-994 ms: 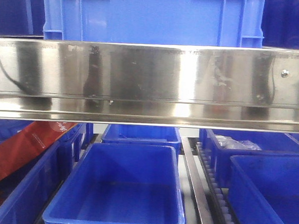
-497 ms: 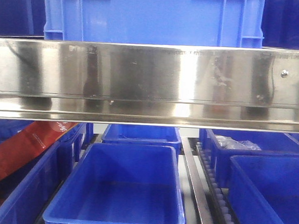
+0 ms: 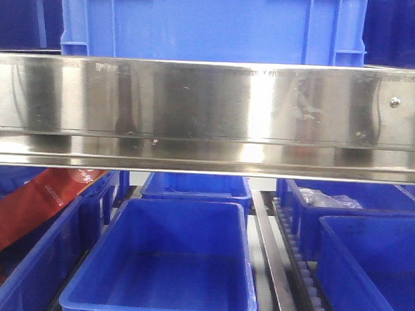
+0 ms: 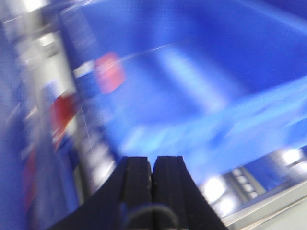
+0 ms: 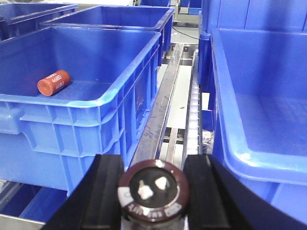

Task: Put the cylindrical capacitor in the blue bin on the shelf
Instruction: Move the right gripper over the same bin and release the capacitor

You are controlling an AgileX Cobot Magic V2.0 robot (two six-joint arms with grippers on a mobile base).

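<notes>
The only writing that can be read is "4680", printed in pale figures on an orange cylinder lying in a ribbed crate on the shelf. The red packet under the shelf's front rail, to the left, carries pale print too small to read, and so does the rim of the capacitor.

The right fingers are closed just far enough to clamp the capacitor between them, its end with two pale terminals facing the camera. It is held low in front of a steel runner of the shelf, with the ribbed crate on the left of that runner and a smooth blue tub on the right.

The left fingers are pressed together with nothing between them, and everything behind them is blurred.

The blue bin sits below the middle of the shelf's front rail.
</notes>
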